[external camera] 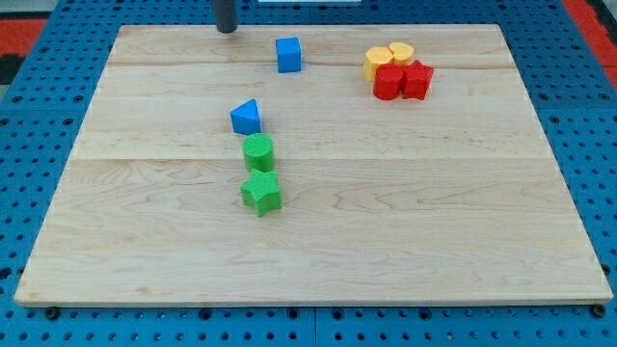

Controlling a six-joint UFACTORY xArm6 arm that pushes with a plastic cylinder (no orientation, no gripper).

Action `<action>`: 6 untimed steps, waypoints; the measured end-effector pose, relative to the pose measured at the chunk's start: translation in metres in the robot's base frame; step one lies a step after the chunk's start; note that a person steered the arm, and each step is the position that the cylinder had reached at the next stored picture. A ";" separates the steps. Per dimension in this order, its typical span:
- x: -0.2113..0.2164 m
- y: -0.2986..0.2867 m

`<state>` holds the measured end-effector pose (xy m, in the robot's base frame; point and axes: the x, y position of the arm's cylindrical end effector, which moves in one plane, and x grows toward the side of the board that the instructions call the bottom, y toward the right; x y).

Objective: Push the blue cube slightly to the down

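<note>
Eight small coloured blocks lie on the pale wooden surface [386,241], which rests on a blue pegboard base [39,125]. The blue cube [288,55] stands near the view's top edge, a little left of centre, apart from every other block. The dark rod comes down from the view's top, and its tip [227,30] sits at the surface's top edge, up and to the view's left of the blue cube, with a clear gap between them. This arm carries no end effector that opens or closes, only the plain rod, and it holds nothing. Below the cube, toward the middle of the surface, a blue triangular block [247,118] lies just above a green cylinder [258,152], and a green star-shaped block [261,193] sits directly below that cylinder; whether these three touch cannot be told. At the view's upper right four blocks huddle together: two yellow rounded blocks [388,59] side by side at the back, with a red cylinder [388,83] and a red angular block [417,78] pressed against them in front.
</note>
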<state>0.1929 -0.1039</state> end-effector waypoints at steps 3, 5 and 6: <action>0.023 0.086; 0.045 0.087; 0.046 0.085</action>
